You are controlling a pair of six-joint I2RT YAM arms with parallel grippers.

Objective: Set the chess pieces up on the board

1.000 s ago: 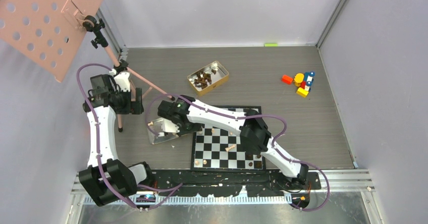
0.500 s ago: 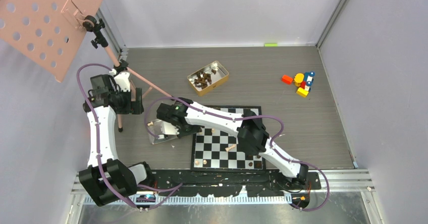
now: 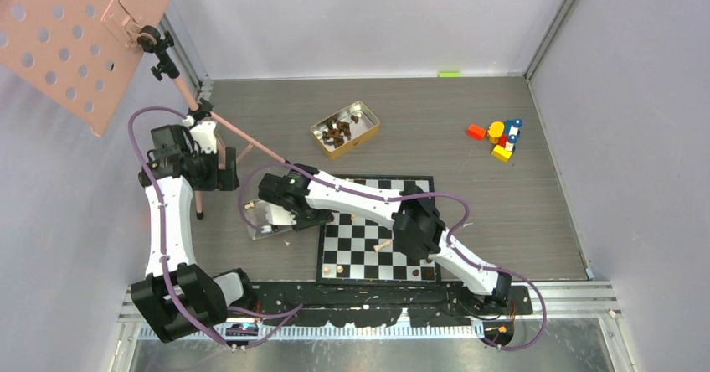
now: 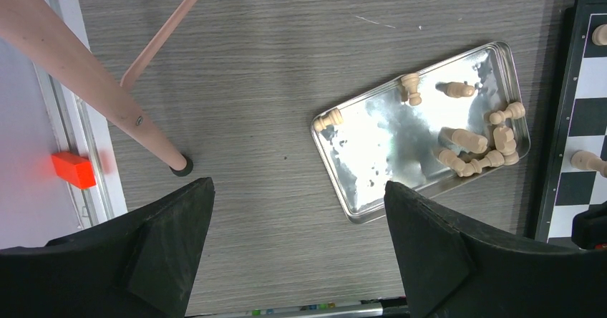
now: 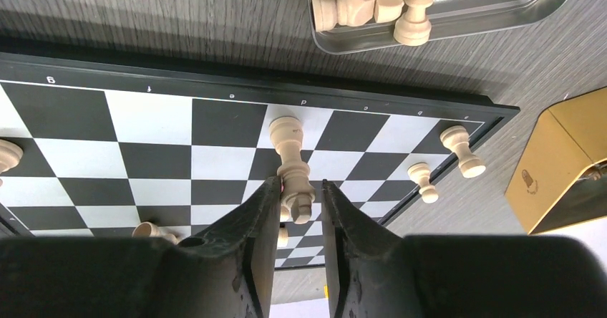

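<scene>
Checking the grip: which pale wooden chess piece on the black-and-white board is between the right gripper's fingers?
The tall pale beige wooden chess piece, between the right gripper's opening fingers; the two short pale pawns sit untouched near the board's corner.

Black-and-white checked board (image 5: pixel 150 121), pale beige chess pieces (image 5: pixel 288 140), shiny silver tray (image 4: pixel 372 146), gold tin (image 5: pixel 555 164), grey wood-grain table (image 4: pixel 272 67)

Bright, even overhead light; soft faint shadows under the arms in top view. Blown glare patches on metal tray (image 4: pixel 379 146), left wrist. Right wrist: board (image 5: pixel 150 121) and pale chess piece (image 5: pixel 292 167) sharp, shadow band on worktop along board edge, bottom foreground dark, slightly soft
</scene>
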